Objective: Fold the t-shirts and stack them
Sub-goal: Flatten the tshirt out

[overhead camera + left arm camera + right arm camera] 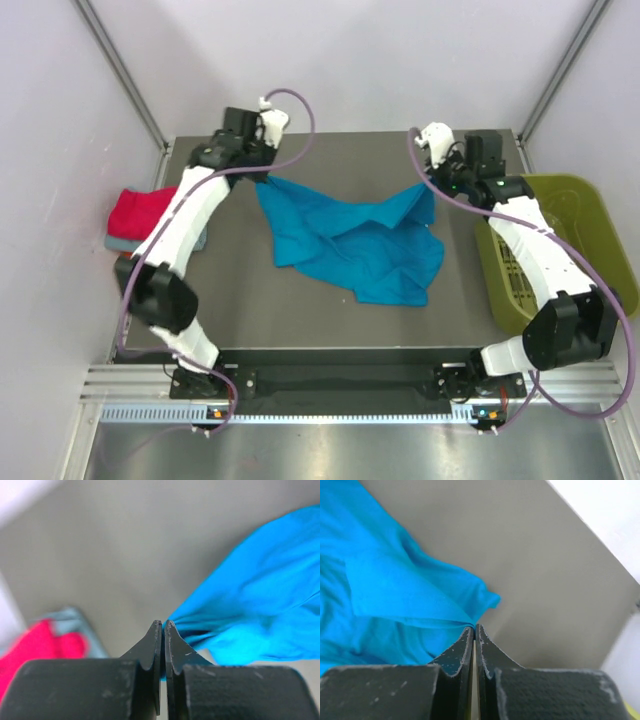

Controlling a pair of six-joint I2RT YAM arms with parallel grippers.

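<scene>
A teal-blue t-shirt (355, 240) lies crumpled across the middle of the table. My left gripper (262, 178) is shut on its far left corner; in the left wrist view the cloth (260, 605) runs out from between the gripper's tips (163, 624). My right gripper (432, 186) is shut on its far right corner; in the right wrist view the cloth (395, 595) pinches in at the gripper's tips (474, 627). A folded magenta-red shirt (138, 210) lies on a grey one (120, 243) at the table's left edge, and shows blurred in the left wrist view (35, 647). An edge of the orange shirt shows beneath the grey one.
An olive-green plastic bin (560, 250) stands at the right edge of the table, beside my right arm. The grey table (350, 155) has white walls behind it and to both sides.
</scene>
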